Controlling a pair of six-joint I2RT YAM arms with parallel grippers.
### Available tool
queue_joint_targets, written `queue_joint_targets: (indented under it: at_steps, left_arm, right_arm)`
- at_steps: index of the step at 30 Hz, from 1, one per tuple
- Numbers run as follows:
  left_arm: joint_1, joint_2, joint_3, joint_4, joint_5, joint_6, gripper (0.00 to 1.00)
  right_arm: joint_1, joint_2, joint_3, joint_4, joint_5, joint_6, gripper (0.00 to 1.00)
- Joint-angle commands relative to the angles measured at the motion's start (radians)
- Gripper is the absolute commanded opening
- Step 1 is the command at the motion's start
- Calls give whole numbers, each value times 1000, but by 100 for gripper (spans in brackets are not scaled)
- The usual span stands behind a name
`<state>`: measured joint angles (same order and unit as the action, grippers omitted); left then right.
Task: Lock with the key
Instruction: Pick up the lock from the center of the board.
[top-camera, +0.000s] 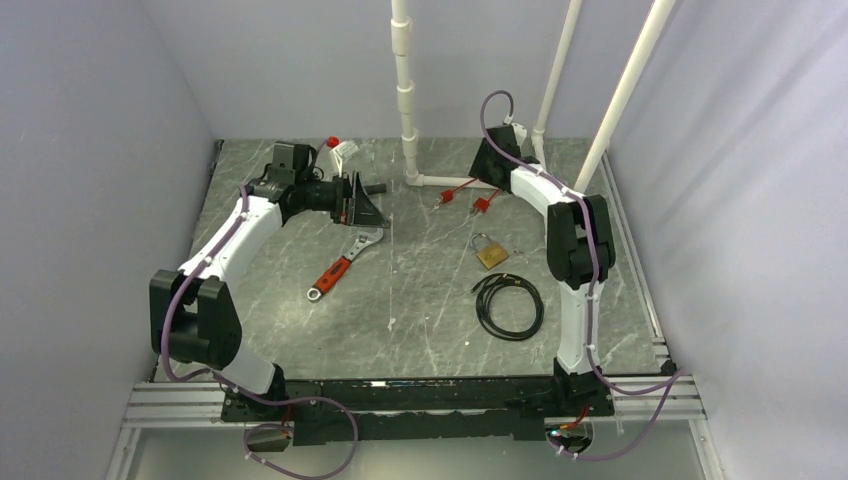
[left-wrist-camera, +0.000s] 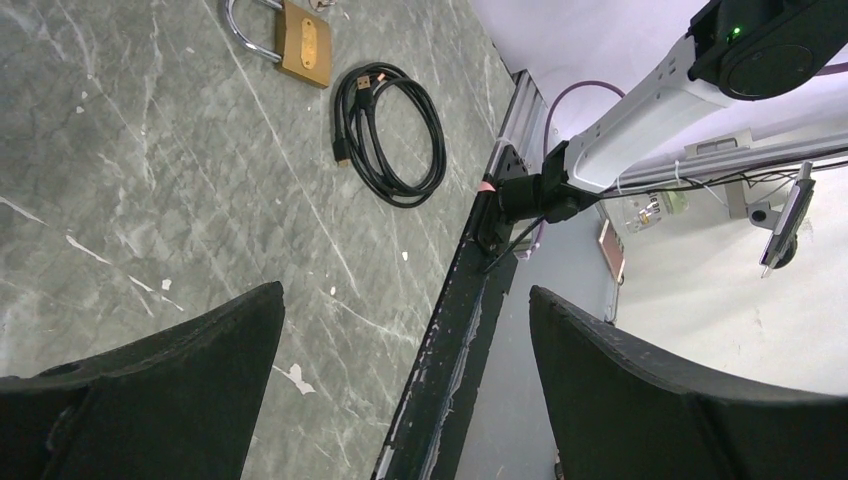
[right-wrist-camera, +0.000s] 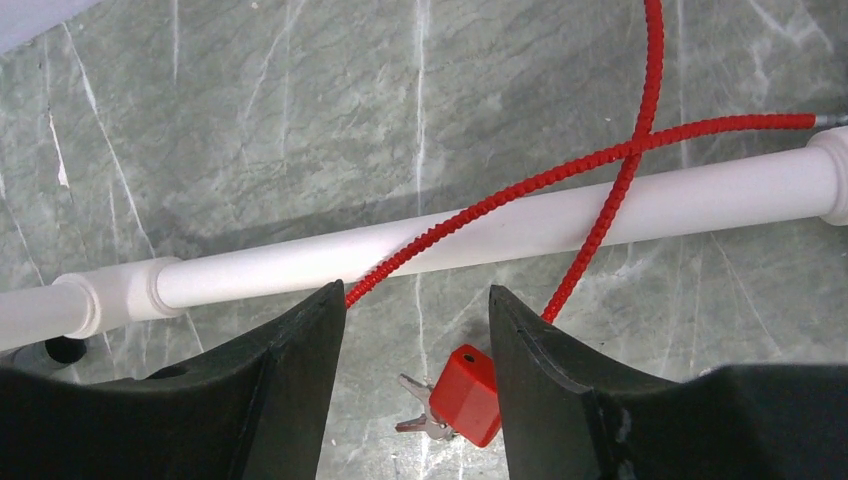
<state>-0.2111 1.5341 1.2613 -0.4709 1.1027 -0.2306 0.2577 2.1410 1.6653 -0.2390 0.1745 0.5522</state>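
Far left: left gripper (left-wrist-camera: 402, 295) spread wide on nothing, adjustable wrench (top-camera: 342, 265) just beside. Mid-table: brass padlock (top-camera: 490, 253) lying flat, probably dense, rigid and smooth-sided. Right: right gripper (right-wrist-camera: 417, 300) likewise parted and empty, poised over the white pipe (right-wrist-camera: 500, 235) and the red lock body (right-wrist-camera: 467, 393), keys (right-wrist-camera: 418, 408) touching its end – thin, light, probably slippery – best pinched across the flat head

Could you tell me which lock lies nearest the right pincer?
The red lock with keys, directly under the right pincer by the white pipe; the brass padlock lies farther off.
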Motion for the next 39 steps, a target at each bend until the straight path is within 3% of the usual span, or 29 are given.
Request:
queue_joint_targets:
  at_steps: [1, 20, 27, 32, 39]
  left_arm:
    - [10, -25, -5, 32, 36, 10, 96]
    - [42, -22, 2, -8, 43, 29, 96]
    - [48, -7, 14, -21, 42, 31, 96]
    - [55, 5, 37, -37, 40, 39, 96]
    - [59, -8, 59, -49, 37, 45, 96]
  right_arm:
    - [-3, 6, 46, 30, 18, 38, 57]
    - [-27, 144, 129, 84, 27, 100, 54]
    - [-37, 165, 148, 91, -7, 129, 34]
    - [-37, 150, 140, 80, -45, 134, 0]
    - [-35, 47, 98, 85, -105, 145, 0]
